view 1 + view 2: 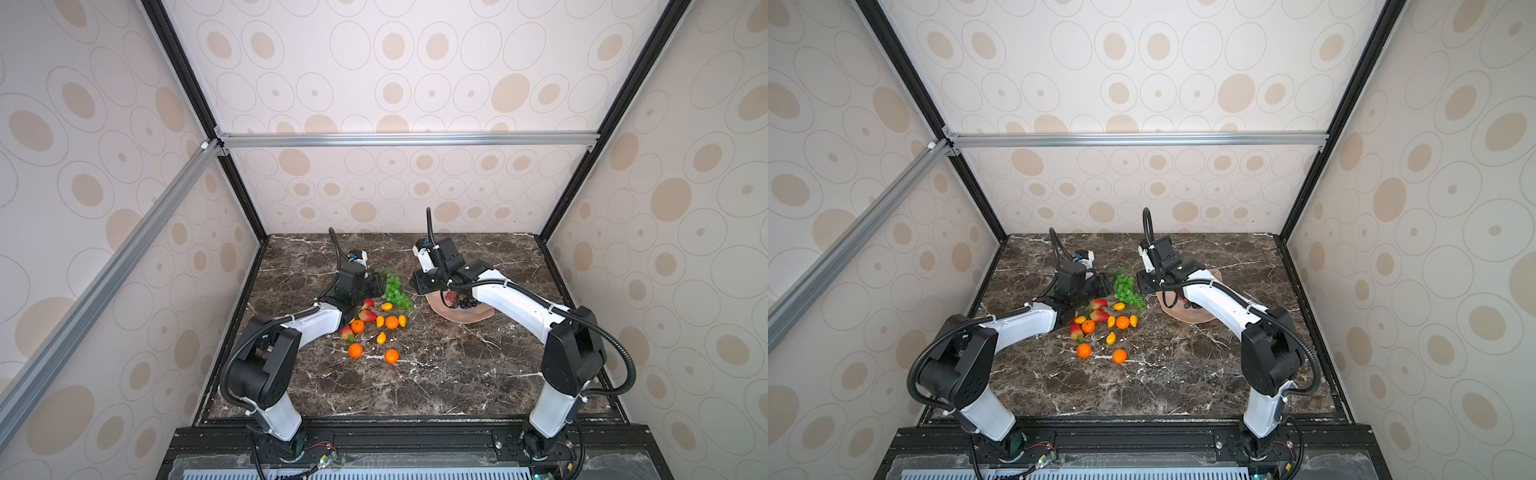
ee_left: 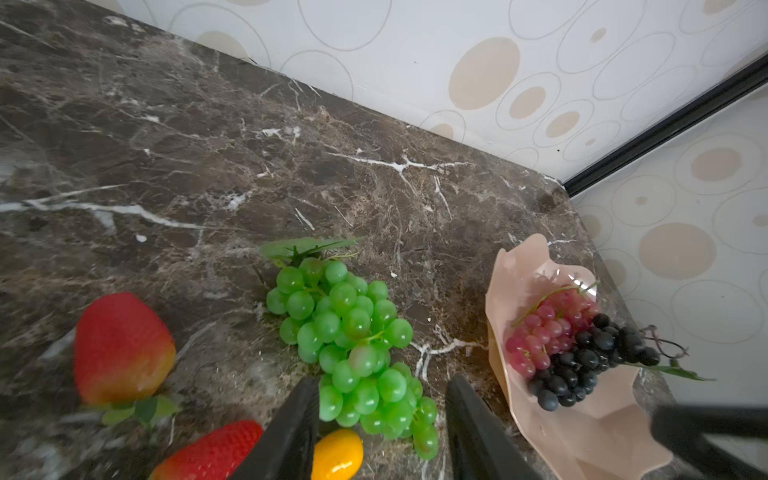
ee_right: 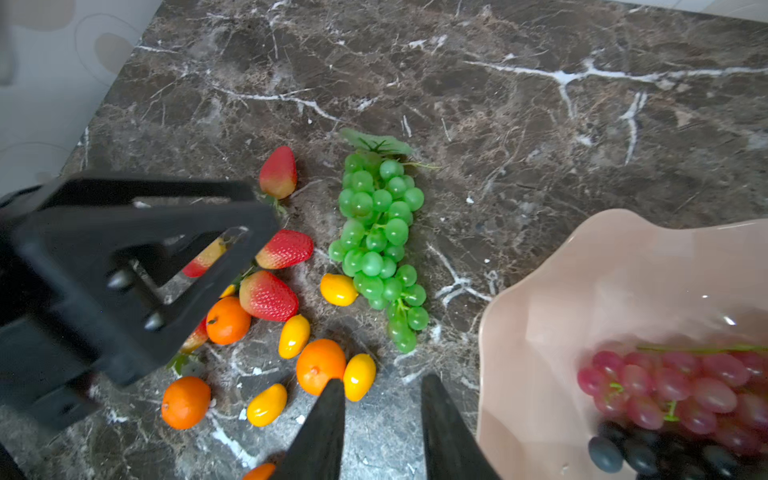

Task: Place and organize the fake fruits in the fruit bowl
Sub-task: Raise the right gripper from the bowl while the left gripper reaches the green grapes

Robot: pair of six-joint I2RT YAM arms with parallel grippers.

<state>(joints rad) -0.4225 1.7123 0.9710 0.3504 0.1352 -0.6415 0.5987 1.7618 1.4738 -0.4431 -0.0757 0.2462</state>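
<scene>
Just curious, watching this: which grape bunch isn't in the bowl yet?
The green bunch: it lies on the table beside the bowl; the red bunch and black bunch rest inside it.

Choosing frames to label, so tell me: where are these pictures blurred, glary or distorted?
Right wrist view: the red-purple grapes in the fruit bowl are out of focus, small glints on the bowl's wall; the green grapes are sharp. Left wrist view: the strawberry near the edge is soft. In both top views the wide lens splays the frame posts.
</scene>
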